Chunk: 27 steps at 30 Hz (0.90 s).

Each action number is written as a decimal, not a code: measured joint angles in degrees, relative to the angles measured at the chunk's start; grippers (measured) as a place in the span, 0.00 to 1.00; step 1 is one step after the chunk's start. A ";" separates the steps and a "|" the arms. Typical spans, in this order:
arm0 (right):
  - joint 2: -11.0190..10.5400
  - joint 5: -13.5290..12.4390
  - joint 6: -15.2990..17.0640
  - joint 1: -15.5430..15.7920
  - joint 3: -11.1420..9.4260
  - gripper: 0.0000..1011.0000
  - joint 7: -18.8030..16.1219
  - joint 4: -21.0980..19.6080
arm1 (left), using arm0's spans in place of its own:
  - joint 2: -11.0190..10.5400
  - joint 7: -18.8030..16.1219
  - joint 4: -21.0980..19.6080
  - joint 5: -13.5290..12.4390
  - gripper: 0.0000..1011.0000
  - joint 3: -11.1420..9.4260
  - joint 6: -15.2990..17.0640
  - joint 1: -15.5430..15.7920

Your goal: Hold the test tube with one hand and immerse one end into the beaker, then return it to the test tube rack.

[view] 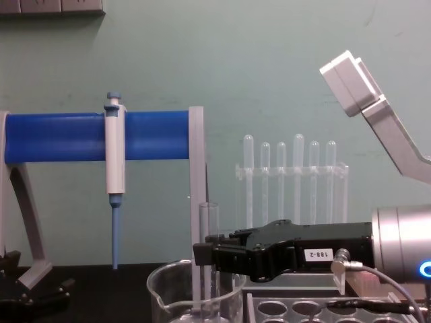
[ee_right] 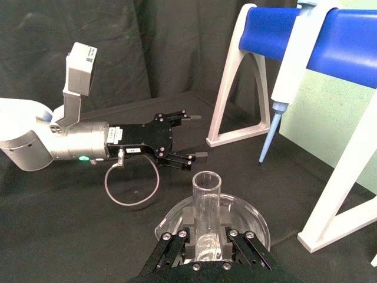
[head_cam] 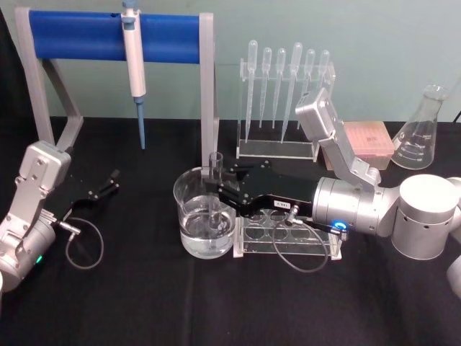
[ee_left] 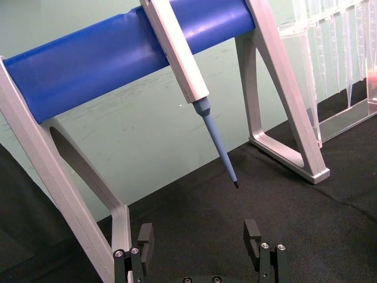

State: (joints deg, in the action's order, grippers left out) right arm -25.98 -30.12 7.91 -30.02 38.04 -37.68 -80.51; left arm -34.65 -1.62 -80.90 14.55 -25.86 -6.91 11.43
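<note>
Right tool (head_cam: 215, 189): clamped on the test tube (head_cam: 215, 164), fingers closed on the glass a little below its rim. The grip sits above the beaker's rim.

Test tube: upright, long axis vertical, standing inside the beaker (head_cam: 189, 216) toward the side nearest the right arm. The open end is up. The round end is down in the clear liquid, or at least at its surface; the depth cannot be read.

Key relation: the test tube rack (head_cam: 288, 234) lies just beside the beaker on the right arm's side, directly under the body of the right tool. The return path therefore runs back along the arm's own line. Judgement: the tube must rise straight up until its lower end clears the beaker rim, then travel toward the rack. Any sideways pull before that would knock glass on glass. The rack's open holes are partly hidden beneath the tool, so which hole is intended cannot be told.

Left tool (head_cam: 106, 183): fingers apart, empty, low over the tabletop (head_cam: 144, 303), well apart from the beaker on the far side from the rack. The right arm is plainly the nearer.

Surroundings: the pipettor (head_cam: 134, 61) hangs on the blue stand (head_cam: 86, 36) behind the beaker. Pipettes (head_cam: 284, 86) stand behind the rack. The conical flask (head_cam: 421, 133) stands beyond them, farther from the beaker. None crosses the short path from beaker to rack.
</note>
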 joint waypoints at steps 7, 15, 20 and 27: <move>0.00 0.00 0.00 0.00 0.00 0.22 0.00 0.00 | 0.00 0.00 0.00 0.00 0.99 0.00 0.00 0.00; 0.00 0.00 0.00 0.00 0.00 0.22 0.00 0.00 | 0.00 0.00 0.00 0.00 0.99 0.00 0.00 0.00; 0.00 0.00 0.00 0.00 0.00 0.22 0.00 0.00 | 0.00 0.00 0.00 0.00 0.99 0.00 0.00 0.00; 0.00 0.00 0.00 0.00 0.00 0.22 0.00 0.00 | 0.00 0.00 0.00 0.00 0.99 0.00 0.00 0.00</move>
State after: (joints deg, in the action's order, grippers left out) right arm -25.98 -30.12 7.91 -30.02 38.04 -37.68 -80.51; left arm -34.65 -1.62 -80.90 14.55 -25.86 -6.91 11.43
